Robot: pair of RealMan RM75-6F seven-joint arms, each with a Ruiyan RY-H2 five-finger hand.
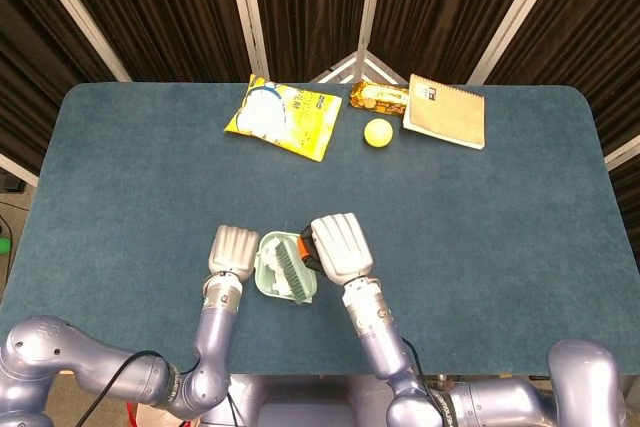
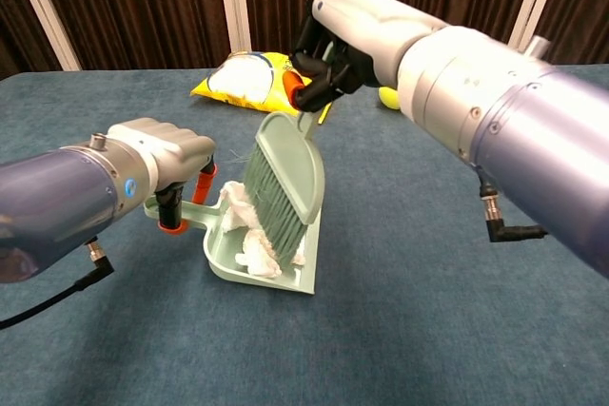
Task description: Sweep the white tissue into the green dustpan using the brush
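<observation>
The green dustpan (image 2: 249, 261) lies on the blue table with the crumpled white tissue (image 2: 249, 240) inside it. My left hand (image 2: 162, 157) grips the dustpan's green handle (image 2: 179, 204). My right hand (image 2: 354, 28) holds the green brush (image 2: 284, 181) by its handle, and the bristles stand inside the pan against the tissue. In the head view the dustpan (image 1: 270, 269) shows between my left hand (image 1: 232, 250) and my right hand (image 1: 335, 249), with the brush (image 1: 290, 268) over it.
At the table's far side lie a yellow snack bag (image 1: 283, 116), a yellow ball (image 1: 378, 132), a gold packet (image 1: 379, 97) and a tan notebook (image 1: 446, 111). Dark curtains hang behind the table.
</observation>
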